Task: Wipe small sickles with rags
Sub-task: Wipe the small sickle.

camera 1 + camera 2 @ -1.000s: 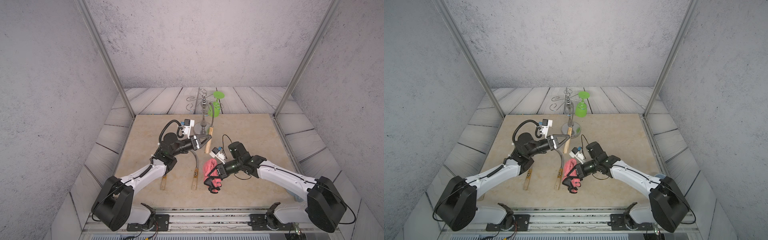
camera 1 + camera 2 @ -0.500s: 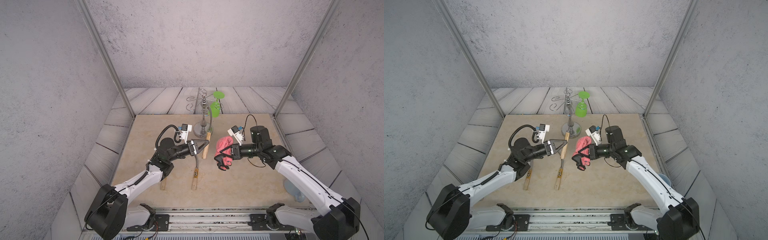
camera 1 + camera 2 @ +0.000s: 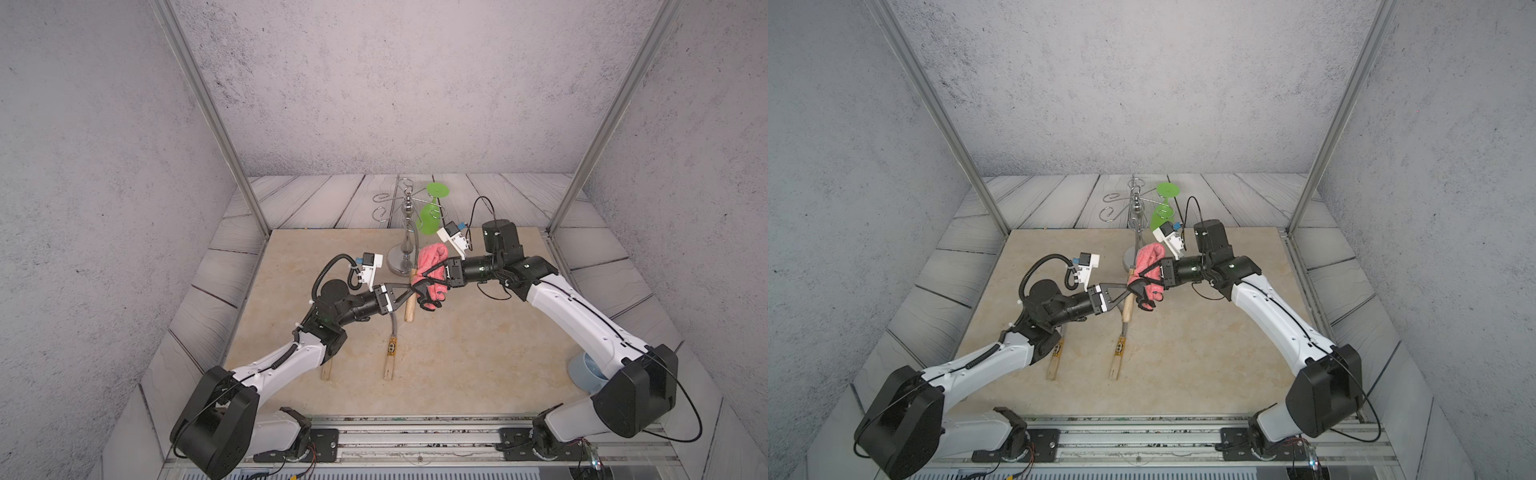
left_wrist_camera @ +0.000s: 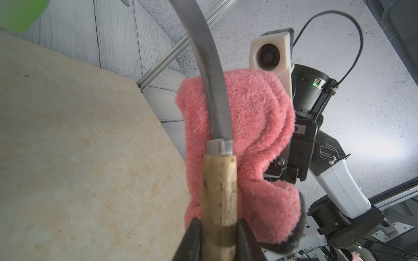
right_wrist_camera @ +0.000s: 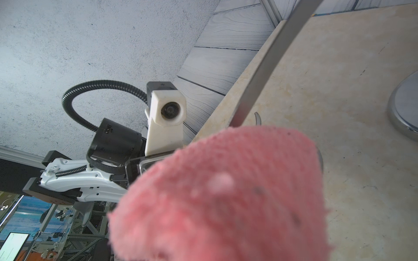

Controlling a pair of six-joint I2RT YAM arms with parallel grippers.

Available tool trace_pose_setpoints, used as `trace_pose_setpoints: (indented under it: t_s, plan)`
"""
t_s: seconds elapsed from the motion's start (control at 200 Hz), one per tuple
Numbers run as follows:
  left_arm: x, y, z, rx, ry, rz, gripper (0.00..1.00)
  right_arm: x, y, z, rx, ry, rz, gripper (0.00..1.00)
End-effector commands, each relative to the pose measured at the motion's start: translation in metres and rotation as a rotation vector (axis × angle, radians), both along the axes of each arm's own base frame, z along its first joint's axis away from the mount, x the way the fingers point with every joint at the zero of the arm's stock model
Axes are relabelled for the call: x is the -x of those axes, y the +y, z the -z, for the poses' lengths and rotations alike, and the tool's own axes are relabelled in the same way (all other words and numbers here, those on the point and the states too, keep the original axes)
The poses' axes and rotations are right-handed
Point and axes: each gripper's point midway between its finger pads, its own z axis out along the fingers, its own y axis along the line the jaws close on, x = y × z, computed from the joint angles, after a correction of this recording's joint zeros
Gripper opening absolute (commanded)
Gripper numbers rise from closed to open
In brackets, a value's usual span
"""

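Note:
My left gripper is shut on the pale wooden handle of a small sickle, holding it above the table. Its curved grey blade rises past the pink rag, which lies against the blade. My right gripper is shut on that rag; in the right wrist view the rag hides the jaws, and the blade runs up from behind it. The rag's black edge hangs below. Two more sickles lie on the table, one mostly under my left arm.
A chrome wire-armed stand with a green goblet hanging on it stands just behind the grippers. Its base is close to the rag. A pale blue cup sits at the table's right edge, behind my right arm.
My right arm has carried the rag from the table's front up and back to the held sickle's blade. My left gripper has stayed almost where it was, still gripping the handle.

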Motion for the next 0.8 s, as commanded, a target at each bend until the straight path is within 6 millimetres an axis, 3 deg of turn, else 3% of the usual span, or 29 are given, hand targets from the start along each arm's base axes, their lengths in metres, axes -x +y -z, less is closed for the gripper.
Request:
trace_pose_setpoints:
  t_s: [0.0, 0.585, 0.796]
  plan:
    - [-0.001, -0.005, -0.029, 0.056, -0.088, 0.018, 0.00, 0.022, 0.018, 0.001, -0.024, -0.010, -0.121, 0.09]
    - [-0.011, -0.005, -0.048, 0.077, -0.134, -0.019, 0.00, 0.086, 0.029, 0.079, 0.053, 0.135, -0.223, 0.09]
    - [-0.010, -0.002, -0.048, 0.065, -0.137, -0.029, 0.00, 0.095, 0.010, 0.108, 0.152, 0.178, -0.139, 0.09]
